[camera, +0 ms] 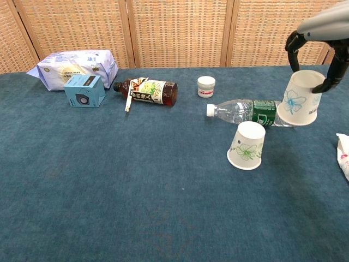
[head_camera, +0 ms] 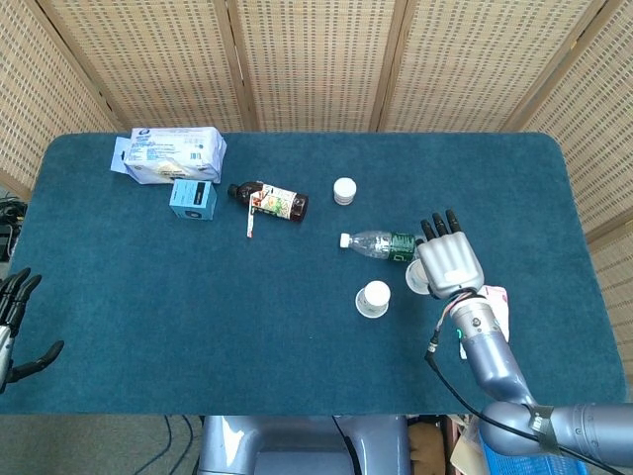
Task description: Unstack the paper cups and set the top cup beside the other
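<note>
One white paper cup with a green flower print (camera: 246, 145) (head_camera: 374, 298) stands upside down on the blue table. My right hand (head_camera: 450, 260) (camera: 315, 65) holds the second paper cup (camera: 298, 99) (head_camera: 416, 278), also inverted, lifted above the table to the right of the standing cup and clear of it. Its fingers wrap the cup's upper part from above. My left hand (head_camera: 14, 322) hangs open off the table's left front edge, far from both cups.
A clear water bottle (camera: 248, 111) lies on its side just behind the cups. A small white jar (camera: 206, 86), a brown bottle (camera: 147, 91), a blue box (camera: 84, 90) and a tissue pack (camera: 76, 66) lie further back. A white packet (head_camera: 492, 317) lies at right.
</note>
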Robot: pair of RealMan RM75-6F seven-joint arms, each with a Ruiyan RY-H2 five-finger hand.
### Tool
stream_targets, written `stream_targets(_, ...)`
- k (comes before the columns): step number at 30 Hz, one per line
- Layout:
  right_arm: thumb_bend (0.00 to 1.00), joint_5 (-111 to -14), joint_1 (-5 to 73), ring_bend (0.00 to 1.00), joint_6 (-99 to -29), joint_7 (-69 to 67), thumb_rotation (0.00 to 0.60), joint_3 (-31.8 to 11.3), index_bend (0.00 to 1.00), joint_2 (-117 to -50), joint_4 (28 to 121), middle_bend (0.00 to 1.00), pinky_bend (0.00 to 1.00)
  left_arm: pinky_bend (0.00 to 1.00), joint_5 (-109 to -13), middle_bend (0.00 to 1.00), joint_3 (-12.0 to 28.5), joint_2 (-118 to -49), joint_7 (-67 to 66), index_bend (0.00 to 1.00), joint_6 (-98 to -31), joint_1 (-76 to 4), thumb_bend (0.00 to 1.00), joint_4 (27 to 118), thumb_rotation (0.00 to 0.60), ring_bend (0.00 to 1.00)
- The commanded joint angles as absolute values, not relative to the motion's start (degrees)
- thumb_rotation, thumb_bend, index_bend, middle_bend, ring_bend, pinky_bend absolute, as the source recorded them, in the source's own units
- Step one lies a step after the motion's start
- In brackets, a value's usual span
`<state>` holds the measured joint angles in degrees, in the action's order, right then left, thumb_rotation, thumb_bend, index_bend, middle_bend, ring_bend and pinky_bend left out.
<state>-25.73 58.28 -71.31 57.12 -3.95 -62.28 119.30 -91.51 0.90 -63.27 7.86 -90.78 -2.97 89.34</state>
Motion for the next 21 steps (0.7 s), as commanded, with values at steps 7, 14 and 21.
stream_targets(7, 0.3, -32.9, 53.2, 0.0, -68.3, 48.8, 0.6, -1.4, 0.39, -67.1, 114.9, 0.13, 0.01, 0.0, -91.5, 0.0, 0.9, -63.3, 7.8, 0.0, -91.0, -2.9, 0.27, 89.4, 0.6, 0.0)
stream_targets(14, 0.3, -35.3, 49.9, 0.0, -66.0, 43.1, 0.6, -0.4, 0.39, -69.2, 110.5, 0.13, 0.01, 0.0, -91.6, 0.0, 0.9, -63.3, 7.9, 0.0, -90.8, -3.0, 0.27, 89.2, 0.6, 0.0)
stream_targets(21, 0.3, -37.5, 47.8, 0.0, -64.4, 40.2, 0.6, 0.6, 0.39, -70.5, 107.0, 0.08, 0.0, 0.0, -91.7, 0.0, 0.8, -63.4, 7.5, 0.0, -90.8, -2.9, 0.27, 89.4, 0.6, 0.0)
